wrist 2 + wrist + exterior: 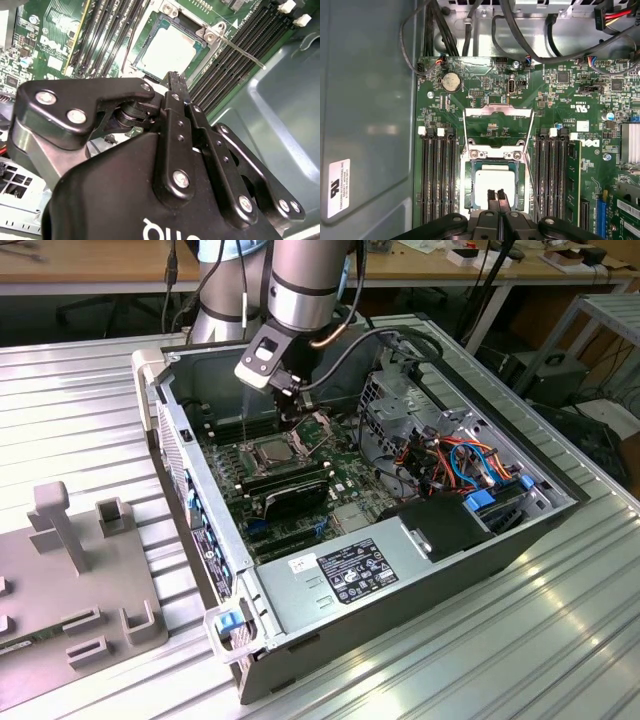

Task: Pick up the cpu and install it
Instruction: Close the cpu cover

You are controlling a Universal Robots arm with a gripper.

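Observation:
The cpu (492,181), a small silver-grey square, lies flat in its socket on the green motherboard (560,95). It also appears in the second wrist view (172,47) and in the exterior view (272,452). The socket's hinged metal frame (497,112) stands open beyond the chip, and its thin lever (240,50) is swung out beside it. My gripper (496,196) hovers just above the near edge of the cpu, with its two black fingers (172,82) pressed together and nothing between them. In the exterior view the gripper (291,418) reaches down into the open computer case.
Black memory slots (437,175) flank the socket on both sides. Cables (520,30) and a drive cage (400,390) sit at the far end of the case, and the power supply (350,570) at the near end. A grey fixture plate (70,580) lies on the table at the exterior view's left.

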